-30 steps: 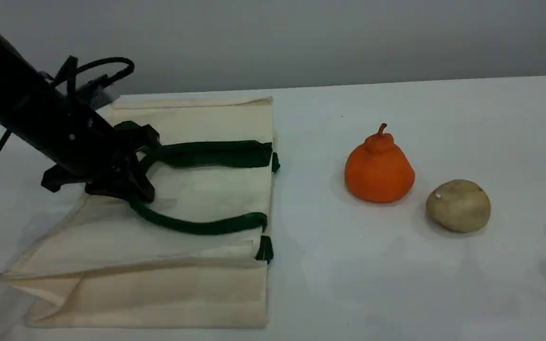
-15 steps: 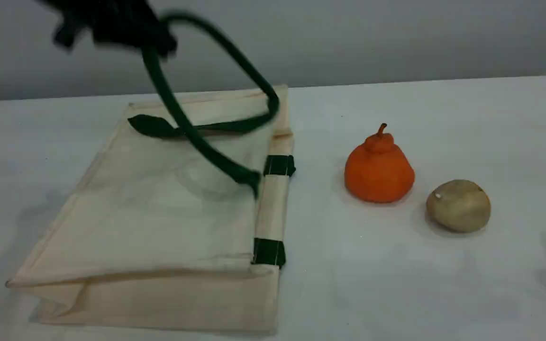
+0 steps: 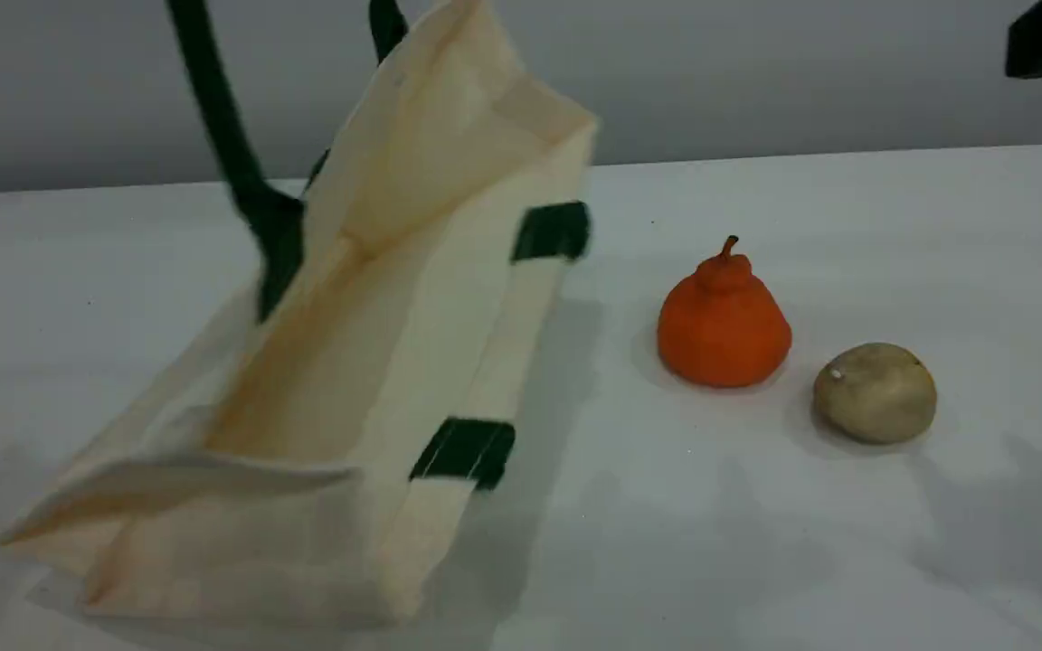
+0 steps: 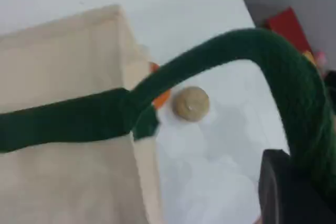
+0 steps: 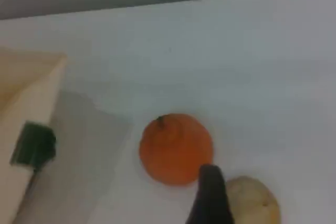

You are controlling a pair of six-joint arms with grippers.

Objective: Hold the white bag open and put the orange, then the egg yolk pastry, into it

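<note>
The bag (image 3: 412,298) is cream-white canvas with dark green handles (image 3: 222,136) and little dark green tabs (image 3: 553,231) on the edge. The orange (image 3: 724,316) is a bright matte orange all over, the pastry (image 3: 875,392) a dull, mottled tan-beige with a tiny white speck. The table (image 3: 756,542) is plain white, with a grey wall (image 3: 756,72) behind.

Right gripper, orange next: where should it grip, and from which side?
Grip the orange around its wide lower body, coming straight down from above with the right gripper. It stands upright, neck and stem up, so the neck is probably too narrow to hold. The egg yolk pastry sits close on one side; set the fingers across the other axis.
</note>
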